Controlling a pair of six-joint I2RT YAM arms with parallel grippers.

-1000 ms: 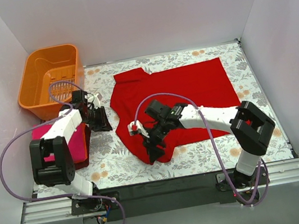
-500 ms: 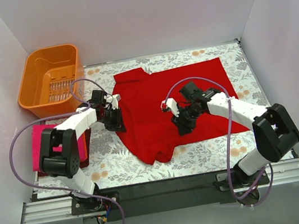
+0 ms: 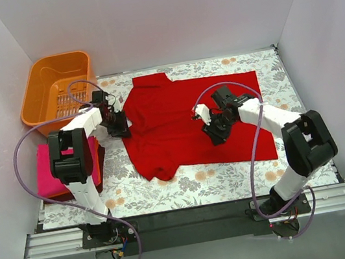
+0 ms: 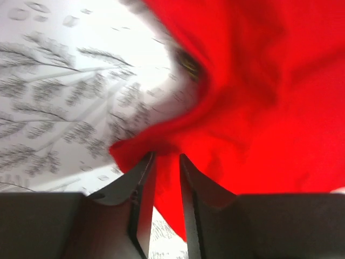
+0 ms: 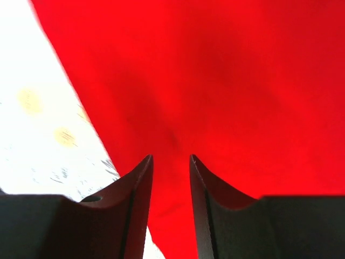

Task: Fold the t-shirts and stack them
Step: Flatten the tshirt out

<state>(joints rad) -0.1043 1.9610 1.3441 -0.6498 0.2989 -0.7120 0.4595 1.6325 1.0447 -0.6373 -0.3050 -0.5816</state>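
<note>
T-shirt (bright red) edge pinched by left gripper; right gripper over it.

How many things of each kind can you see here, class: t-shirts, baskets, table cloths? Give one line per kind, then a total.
T-shirts in view: 3 (bright red t-shirt, magenta-pink t-shirt, dark red t-shirt)
Baskets: 1 (orange basket)
Table cloths: 1 (floral cloth)
Total: 5

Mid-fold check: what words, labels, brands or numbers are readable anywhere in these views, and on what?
No readable text in any view.
Bright red cloth t-shirt: a small yellowish spot sits in its folds, too blurred to read, if it is a label at all.
Orange plastic slotted basket: no lettering visible.
Grey-and-orange floral cloth: pattern only.
</note>
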